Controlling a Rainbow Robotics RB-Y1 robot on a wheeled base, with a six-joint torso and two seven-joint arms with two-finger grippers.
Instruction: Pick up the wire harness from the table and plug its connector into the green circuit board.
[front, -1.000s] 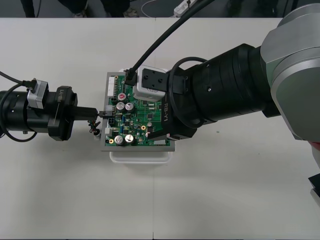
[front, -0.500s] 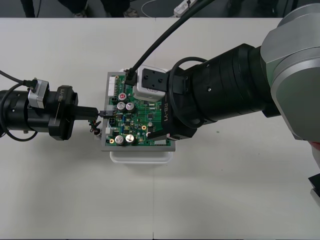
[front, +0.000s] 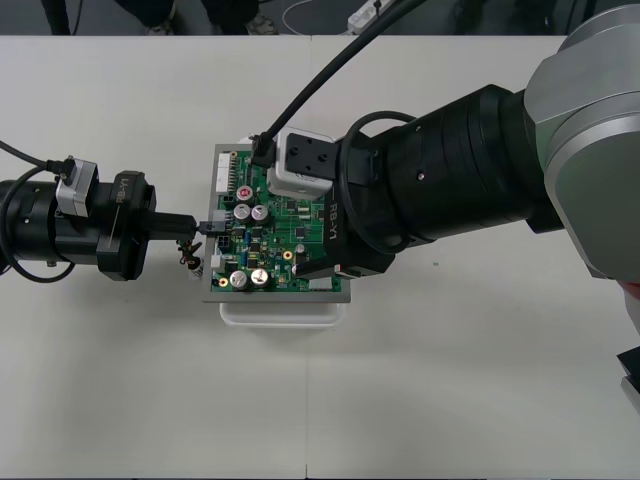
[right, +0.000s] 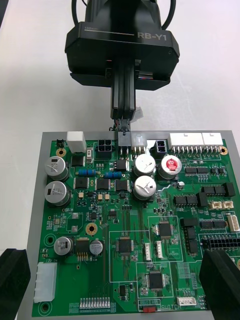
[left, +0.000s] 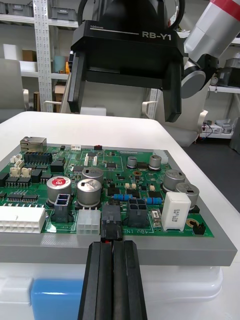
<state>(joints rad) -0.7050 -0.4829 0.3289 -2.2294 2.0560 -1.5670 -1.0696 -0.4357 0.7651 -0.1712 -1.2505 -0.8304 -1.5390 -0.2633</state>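
Note:
The green circuit board (front: 285, 235) lies on its white base (front: 280, 312) at mid-table. My left gripper (front: 200, 226) comes in from the left, shut on the harness's black plug (left: 111, 220). The plug sits at the board's left edge, between a white socket (left: 89, 221) and a black one (left: 137, 211); I cannot tell how deep it is seated. Thin wires (front: 187, 255) hang just off the board's left edge. My right gripper (right: 116, 285) hovers open above the board, its fingers (left: 172, 90) wide apart.
The thick right arm (front: 470, 170) covers the board's right half and the table behind it. A black cable (front: 330, 70) runs from the right wrist camera toward the far edge. Bare table spreads in front and to the far left.
The right gripper has stayed in place over the board. The left gripper and plug hold the same spot.

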